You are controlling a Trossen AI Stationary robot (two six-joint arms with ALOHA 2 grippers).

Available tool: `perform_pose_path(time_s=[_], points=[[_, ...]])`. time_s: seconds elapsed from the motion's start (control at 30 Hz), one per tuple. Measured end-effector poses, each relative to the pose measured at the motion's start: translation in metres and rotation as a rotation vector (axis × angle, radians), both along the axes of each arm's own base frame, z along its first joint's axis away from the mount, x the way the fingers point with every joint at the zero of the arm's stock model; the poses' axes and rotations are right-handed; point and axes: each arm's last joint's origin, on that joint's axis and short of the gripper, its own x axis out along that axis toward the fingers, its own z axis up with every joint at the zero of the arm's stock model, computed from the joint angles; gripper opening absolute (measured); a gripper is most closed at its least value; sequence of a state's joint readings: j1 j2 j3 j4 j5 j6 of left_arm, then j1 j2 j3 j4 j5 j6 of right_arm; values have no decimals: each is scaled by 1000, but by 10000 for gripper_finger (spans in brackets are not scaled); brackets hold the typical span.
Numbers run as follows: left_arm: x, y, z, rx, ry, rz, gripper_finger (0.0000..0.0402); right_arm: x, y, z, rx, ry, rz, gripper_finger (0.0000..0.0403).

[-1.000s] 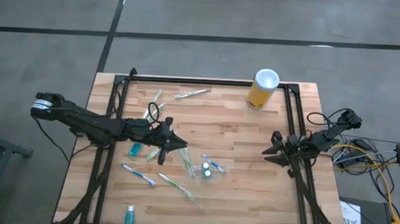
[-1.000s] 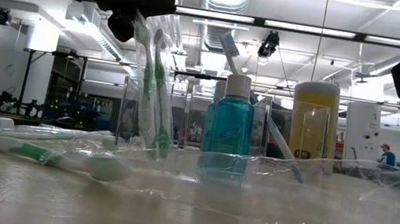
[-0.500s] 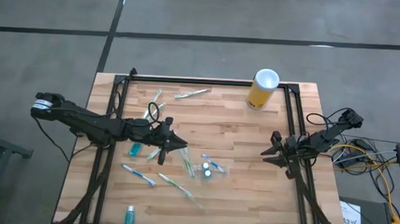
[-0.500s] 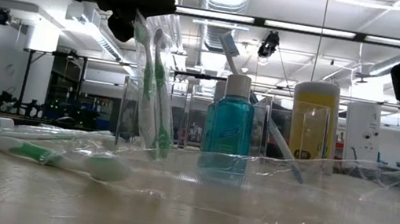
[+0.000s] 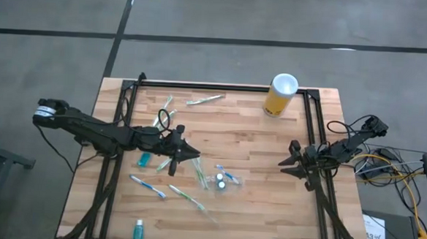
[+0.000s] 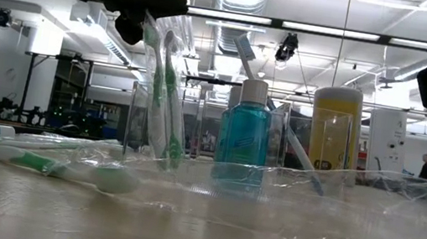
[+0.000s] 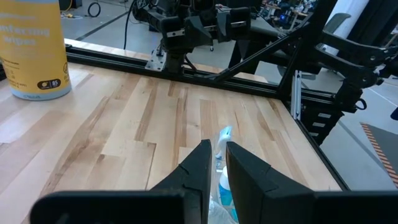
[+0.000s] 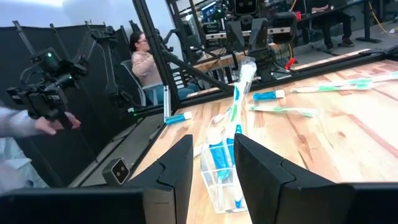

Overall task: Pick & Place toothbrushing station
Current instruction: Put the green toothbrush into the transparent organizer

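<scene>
Left claw (image 5: 194,156) nearly shut, empty, above table (image 5: 256,144) centre, small clear plastic cup (image 5: 223,181) with teal tube just beside, right claw (image 5: 287,161) parted, empty, at right edge.

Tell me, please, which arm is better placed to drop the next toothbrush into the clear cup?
Probably the left: its gripper is empty but already just beside the clear cup. The right gripper hangs empty near the table's right edge.
</scene>
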State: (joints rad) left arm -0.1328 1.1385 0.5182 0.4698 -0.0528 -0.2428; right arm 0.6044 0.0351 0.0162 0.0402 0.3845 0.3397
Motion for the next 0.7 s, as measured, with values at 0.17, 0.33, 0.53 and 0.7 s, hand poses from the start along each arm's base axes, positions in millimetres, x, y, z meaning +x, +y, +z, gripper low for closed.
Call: perform_pose_path(time_s=[0.17,0.33,0.53,0.7], points=[[0,0,0,0,0,0,53,0,0,0,0,0,0,107],[0,0,0,-20,1,3,53,0,0,0,0,0,0,102],[0,1,0,13,-3,25,53,0,0,0,0,0,0,101],[0,2,1,20,-5,21,53,0,0,0,0,0,-1,107]])
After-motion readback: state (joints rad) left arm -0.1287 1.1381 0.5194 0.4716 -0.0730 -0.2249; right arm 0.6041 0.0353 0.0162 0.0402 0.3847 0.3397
